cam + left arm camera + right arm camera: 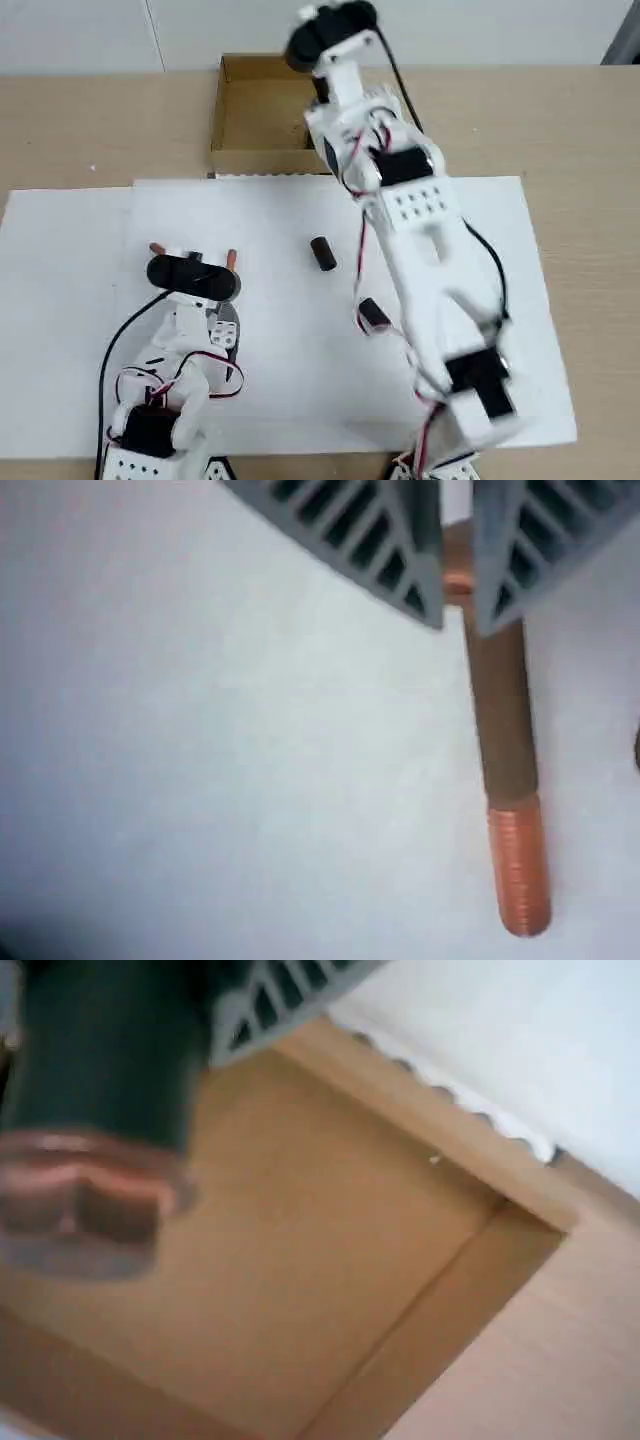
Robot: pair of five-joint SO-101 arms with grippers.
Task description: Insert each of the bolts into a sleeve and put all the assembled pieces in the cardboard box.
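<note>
A light wooden table (580, 120) is carrying a large white sheet (270, 390) that is covering its middle. A cardboard box (222, 110) is sitting on the bare wood, touching the sheet's far edge. A black sleeve (322, 253) is lying on the sheet, and a second sleeve (373, 313) is lying nearby.

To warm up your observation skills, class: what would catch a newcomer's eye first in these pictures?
The right arm's jaws hold a black sleeve with a bolt in it over the open cardboard box, beyond the white paper. The left arm's empty jaws are just above a copper bolt on that paper, where two loose black sleeves lie.
</note>
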